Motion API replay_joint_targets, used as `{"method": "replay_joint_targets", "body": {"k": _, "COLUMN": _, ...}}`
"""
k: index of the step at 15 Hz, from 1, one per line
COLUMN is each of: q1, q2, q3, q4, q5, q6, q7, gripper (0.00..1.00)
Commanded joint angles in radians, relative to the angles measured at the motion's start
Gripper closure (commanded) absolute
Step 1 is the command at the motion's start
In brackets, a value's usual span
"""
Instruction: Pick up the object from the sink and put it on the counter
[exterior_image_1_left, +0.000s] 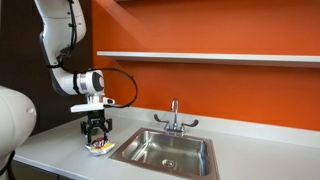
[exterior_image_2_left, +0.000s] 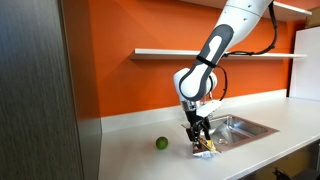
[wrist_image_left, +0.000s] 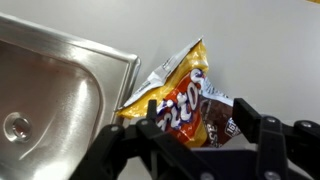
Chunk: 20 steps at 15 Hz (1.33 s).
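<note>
The object, a crinkly red, white and yellow packet (wrist_image_left: 180, 95), lies flat on the light grey counter (wrist_image_left: 260, 50) just outside the corner of the steel sink (wrist_image_left: 60, 90). It also shows in both exterior views (exterior_image_1_left: 99, 149) (exterior_image_2_left: 207, 148). My gripper (wrist_image_left: 197, 115) hangs straight above it, pointing down, with its two fingers spread on either side of the packet. In both exterior views the gripper (exterior_image_1_left: 97, 133) (exterior_image_2_left: 200, 134) sits just over the packet, beside the sink (exterior_image_1_left: 170, 152) (exterior_image_2_left: 245, 127). The jaws are open and the packet rests on the counter.
A small green ball (exterior_image_2_left: 161, 143) lies on the counter near the packet, on the side away from the sink. The chrome faucet (exterior_image_1_left: 174, 118) stands behind the basin. An orange wall and a white shelf (exterior_image_1_left: 210, 57) are behind. A dark panel (exterior_image_2_left: 35, 90) stands at one counter end.
</note>
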<state>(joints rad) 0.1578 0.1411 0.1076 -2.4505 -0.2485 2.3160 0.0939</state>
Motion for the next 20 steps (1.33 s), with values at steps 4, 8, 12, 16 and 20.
{"method": "replay_joint_targets", "body": {"k": 4, "q1": -0.021, "q2": -0.047, "q3": -0.011, "q4": 0.02, "q5": 0.023, "q6": -0.007, "q7": -0.018, "gripper": 0.0}}
{"method": "replay_joint_targets", "body": {"k": 8, "q1": -0.035, "q2": -0.075, "q3": -0.026, "q4": 0.025, "q5": 0.058, "q6": 0.003, "q7": -0.004, "gripper": 0.0}}
{"method": "replay_joint_targets", "body": {"k": 12, "q1": -0.055, "q2": -0.104, "q3": -0.054, "q4": 0.029, "q5": 0.081, "q6": 0.012, "q7": 0.049, "gripper": 0.0}}
{"method": "replay_joint_targets", "body": {"k": 16, "q1": -0.084, "q2": -0.134, "q3": -0.084, "q4": 0.024, "q5": 0.09, "q6": 0.019, "q7": 0.125, "gripper": 0.0}}
{"method": "replay_joint_targets", "body": {"k": 20, "q1": -0.108, "q2": -0.152, "q3": -0.104, "q4": 0.02, "q5": 0.083, "q6": 0.022, "q7": 0.195, "gripper": 0.0}}
